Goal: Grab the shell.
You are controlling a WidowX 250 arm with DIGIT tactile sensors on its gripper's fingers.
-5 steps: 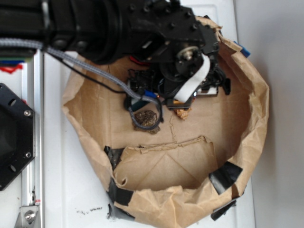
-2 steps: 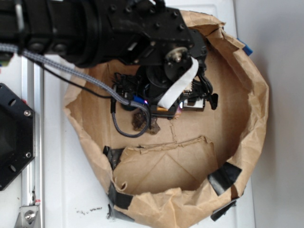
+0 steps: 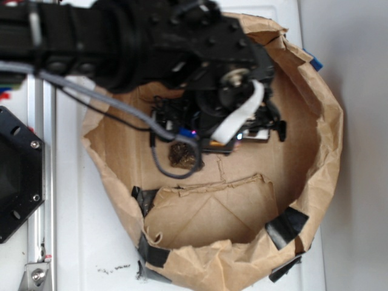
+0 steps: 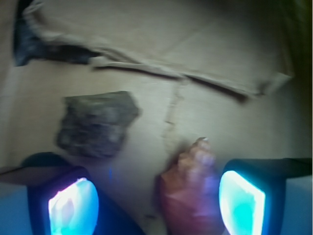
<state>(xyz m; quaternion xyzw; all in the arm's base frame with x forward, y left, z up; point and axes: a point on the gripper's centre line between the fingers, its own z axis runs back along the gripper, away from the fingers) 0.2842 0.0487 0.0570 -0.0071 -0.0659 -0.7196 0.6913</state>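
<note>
Between the spread gripper fingers lies the shell, the rock just beside.

Rock just beside shell

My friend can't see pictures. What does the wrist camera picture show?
An orange shell lies on brown paper between the two glowing fingers of the open end effector, closer to the right one. A grey-brown rock sits farther away on the left.

No text, label or number can be read — anywhere.
</note>
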